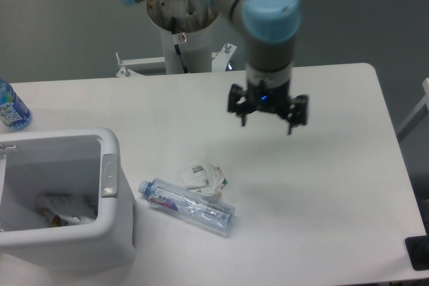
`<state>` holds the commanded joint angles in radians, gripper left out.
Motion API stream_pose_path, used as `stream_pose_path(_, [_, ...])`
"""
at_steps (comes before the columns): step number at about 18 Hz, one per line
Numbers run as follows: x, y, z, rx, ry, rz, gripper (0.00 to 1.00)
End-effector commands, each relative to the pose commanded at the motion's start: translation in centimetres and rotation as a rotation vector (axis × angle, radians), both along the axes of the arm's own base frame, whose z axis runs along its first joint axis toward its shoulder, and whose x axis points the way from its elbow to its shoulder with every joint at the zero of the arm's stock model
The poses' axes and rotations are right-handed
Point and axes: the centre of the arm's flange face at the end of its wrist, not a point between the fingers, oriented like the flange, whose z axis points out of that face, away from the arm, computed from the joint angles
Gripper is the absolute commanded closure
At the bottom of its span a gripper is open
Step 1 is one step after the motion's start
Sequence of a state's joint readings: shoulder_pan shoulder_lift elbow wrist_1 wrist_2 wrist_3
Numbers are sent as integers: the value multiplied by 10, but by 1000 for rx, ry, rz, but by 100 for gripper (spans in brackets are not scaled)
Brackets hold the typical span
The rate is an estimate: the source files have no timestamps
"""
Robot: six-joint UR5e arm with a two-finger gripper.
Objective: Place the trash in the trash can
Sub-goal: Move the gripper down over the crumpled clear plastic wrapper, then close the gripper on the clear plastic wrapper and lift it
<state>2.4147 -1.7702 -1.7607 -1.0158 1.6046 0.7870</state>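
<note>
A crushed clear plastic bottle point(188, 205) with a red-blue label lies on the table, its pale cap pointing left. Touching its far side is a small crumpled white paper wrapper point(203, 176). The white trash can point(110, 179) stands at the left front, with some crumpled trash inside it. My gripper point(267, 124) hangs open and empty above the table, up and to the right of the wrapper, well apart from it.
A blue-labelled water bottle point(11, 106) stands at the far left edge. The robot's pedestal point(183, 31) rises behind the table's back edge. A dark object point(419, 254) sits at the front right corner.
</note>
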Motion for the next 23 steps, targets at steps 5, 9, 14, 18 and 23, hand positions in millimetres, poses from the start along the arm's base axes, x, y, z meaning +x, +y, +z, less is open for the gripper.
stream_pose_path(5, [35,35,-61,-37,-108,-34,0])
stream_pose_path(9, [47,38,-94,-79,-149,-57,0])
stream_pose_path(14, [54,41,-111,-104,-168,-72,0])
stream_pose_path(18, [55,38,-125,-126,-182,-52,0])
stream_pose_path(23, [50,42,-134,-112,-167,-22,2])
